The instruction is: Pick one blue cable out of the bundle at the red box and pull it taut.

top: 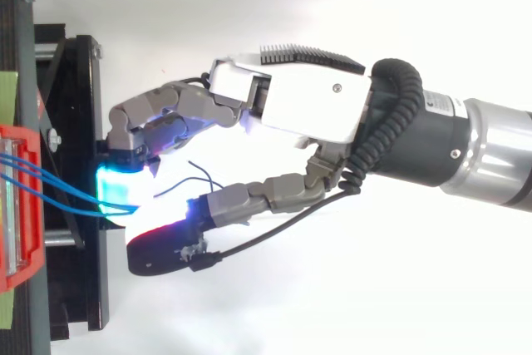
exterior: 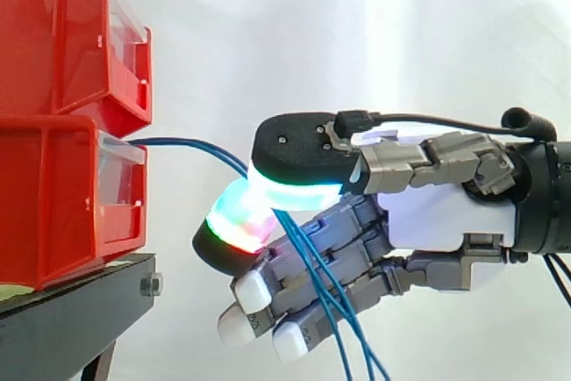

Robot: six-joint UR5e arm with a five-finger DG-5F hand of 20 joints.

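A thin blue cable [exterior: 192, 144] leaves the front of the lower red bin [exterior: 53, 207] and runs right in a shallow arc to my hand [exterior: 446, 211]. There it passes between two glowing pads, a cyan-green one [exterior: 294, 192] above and a red-green one [exterior: 236, 225] below, which pinch it. Below the pinch, several blue cable strands [exterior: 335, 310] hang down in front of the curled lower fingers. In the top view, two blue strands [top: 66, 193] stretch from the red box [top: 17, 230] to the cyan pad [top: 120, 184] of the hand [top: 307, 106].
A second red bin [exterior: 53, 33] is stacked on the lower one, and both rest on a black stand [exterior: 71, 305] at the left. The white curtain lies behind. The arm [top: 482, 151] comes in from the right.
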